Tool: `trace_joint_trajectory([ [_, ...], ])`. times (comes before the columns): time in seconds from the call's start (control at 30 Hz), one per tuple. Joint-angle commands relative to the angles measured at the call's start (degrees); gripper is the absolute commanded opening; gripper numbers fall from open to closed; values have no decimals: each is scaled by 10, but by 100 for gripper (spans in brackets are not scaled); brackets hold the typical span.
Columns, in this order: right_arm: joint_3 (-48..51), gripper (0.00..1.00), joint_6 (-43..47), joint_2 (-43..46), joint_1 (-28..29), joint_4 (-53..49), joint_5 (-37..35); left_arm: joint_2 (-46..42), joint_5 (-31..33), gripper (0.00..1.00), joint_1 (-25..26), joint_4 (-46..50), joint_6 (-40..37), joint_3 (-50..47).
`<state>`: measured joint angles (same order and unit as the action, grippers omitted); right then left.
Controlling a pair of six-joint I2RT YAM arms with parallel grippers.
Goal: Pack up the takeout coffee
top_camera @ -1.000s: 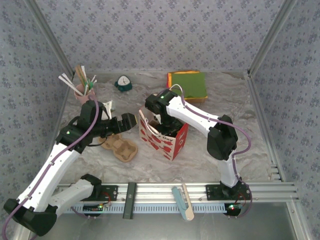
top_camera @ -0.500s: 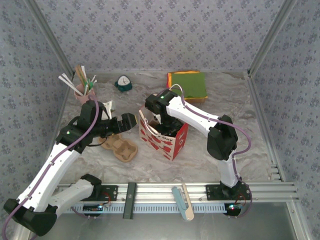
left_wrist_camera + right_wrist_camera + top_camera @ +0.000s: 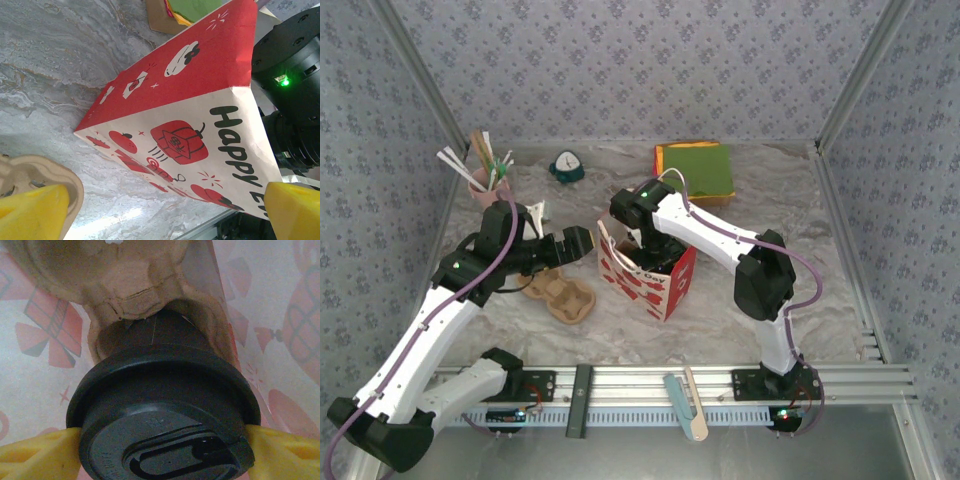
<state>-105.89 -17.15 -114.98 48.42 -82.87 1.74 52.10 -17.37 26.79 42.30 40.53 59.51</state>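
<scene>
A dark paper cup of takeout coffee with a black lid point(image 3: 165, 425) stands in a pocket of a brown cardboard carrier point(image 3: 125, 285) inside the red and white paper bag point(image 3: 645, 270). My right gripper point(image 3: 162, 450) reaches down into the bag, its yellow fingers point(image 3: 35, 455) pressed against both sides of the lid. From above, the right wrist point(image 3: 642, 215) covers the bag's mouth. My left gripper point(image 3: 582, 242) hangs open just left of the bag point(image 3: 200, 125). Its yellow fingertips point(image 3: 30, 210) stand far apart with nothing between them.
A second cardboard carrier point(image 3: 560, 295) lies on the table below the left gripper. A pink cup of straws and sticks point(image 3: 488, 180) stands at the back left, a teal object point(image 3: 567, 167) beside it. A green and orange stack point(image 3: 697, 170) lies at the back.
</scene>
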Motion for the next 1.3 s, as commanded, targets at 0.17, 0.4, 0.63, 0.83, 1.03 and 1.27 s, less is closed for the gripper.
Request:
trace_joint_trajectory([
  [0.17,11,83,-11,7,6,2,-2,-7,-3,100,5,1,-3,-1],
  [0.4,7,84,-12,9,7,-1,-2,-6,-1,100,5,1,-3,-1],
  [0.63,3,84,-13,10,6,-4,-4,-6,-2,100,5,0,-3,-2],
  [0.83,2,84,-13,11,6,-5,-5,-6,-2,100,5,0,-3,-2],
  [1.03,0,84,-13,12,6,-6,-7,-7,-2,100,4,0,-2,-3],
  [1.27,-1,84,-14,12,7,-7,-8,-7,-2,100,5,-1,-1,-3],
])
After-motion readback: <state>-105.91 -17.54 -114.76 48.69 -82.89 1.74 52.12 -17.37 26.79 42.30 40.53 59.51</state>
